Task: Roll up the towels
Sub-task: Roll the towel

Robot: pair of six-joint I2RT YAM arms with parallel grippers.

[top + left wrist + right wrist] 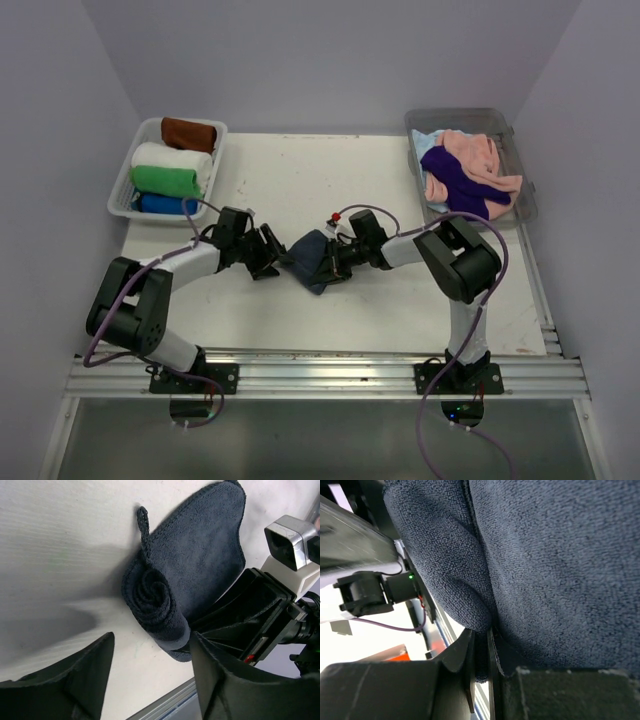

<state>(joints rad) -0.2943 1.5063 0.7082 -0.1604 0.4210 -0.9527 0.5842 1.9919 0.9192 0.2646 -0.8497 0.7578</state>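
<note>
Two hands are meeting at the centre of the top view over one dark grey-blue towel (312,262). It is lying on the bench (300,180), partly rolled. In the left wrist view a tight spiral is showing at the lower middle of the frame, with the unrolled flap spreading toward the upper right.

The right hand (481,645) is pinching an edge of that cloth, pressed together on it. This is probably anchoring the towel so the roll is not springing open or sliding.

The left hand (150,647) is standing spread, one finger on each side of the spiral's end and not gripping it. It seems placed to take hold of the roll there. Whether its right-side finger is touching the cloth, I cannot tell.

Four finished rolls are sitting side by side in the left bin (122,185) at the upper left of the top view: brown roll (188,134), white roll (172,157), green roll (166,181) and blue roll (160,204). The pink towel (470,155), purple towel (455,180) and pale blue towel (428,140) are lying heaped and unrolled in the right bin (522,165) at the upper right, evidently waiting their turn.
</note>
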